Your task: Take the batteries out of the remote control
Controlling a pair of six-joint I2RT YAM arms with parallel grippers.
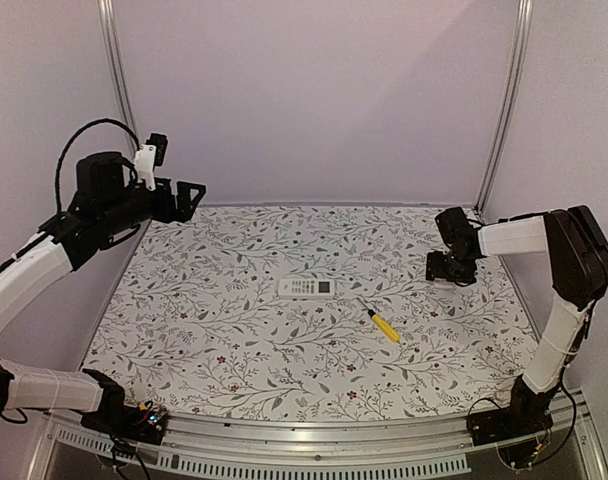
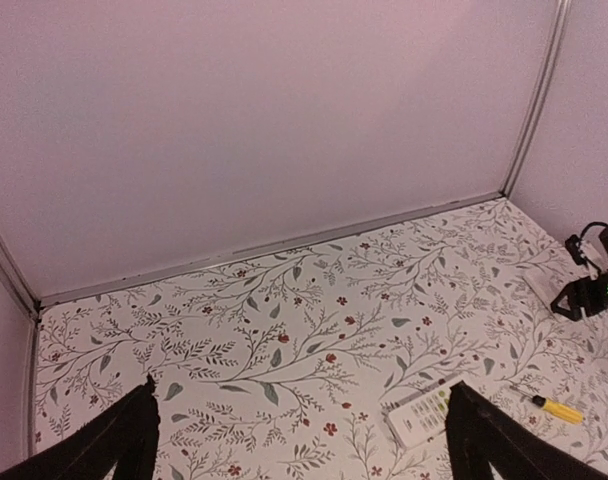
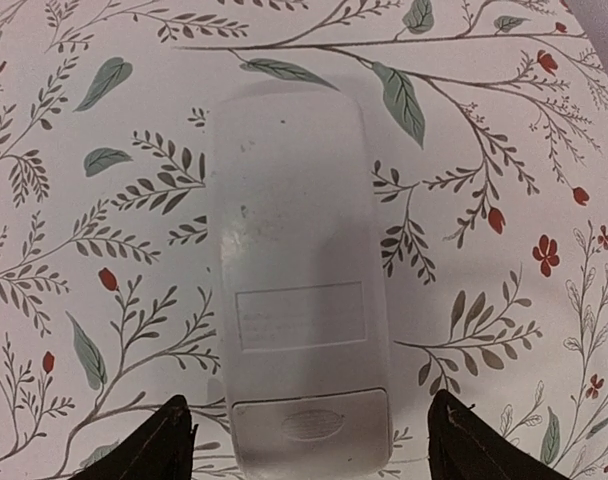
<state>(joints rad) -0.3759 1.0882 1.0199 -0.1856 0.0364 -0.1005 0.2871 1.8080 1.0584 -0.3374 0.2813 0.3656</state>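
A white remote [image 3: 299, 300] lies back-side up on the floral mat, its battery cover [image 3: 311, 427] shut. My right gripper [image 3: 309, 445] hovers over it, open, with a finger on either side of the cover end, not touching. In the top view the right gripper [image 1: 452, 262] is at the mat's right side. A second white remote [image 1: 306, 288] lies buttons-up at the mat's centre and also shows in the left wrist view [image 2: 424, 412]. My left gripper [image 1: 189, 196] is open and empty, raised high at the far left. No batteries are in view.
A yellow-handled screwdriver [image 1: 382, 325] lies right of the centre remote, also in the left wrist view [image 2: 554, 407]. Walls and metal posts enclose the mat on three sides. The front rail [image 1: 314, 440] runs along the near edge.
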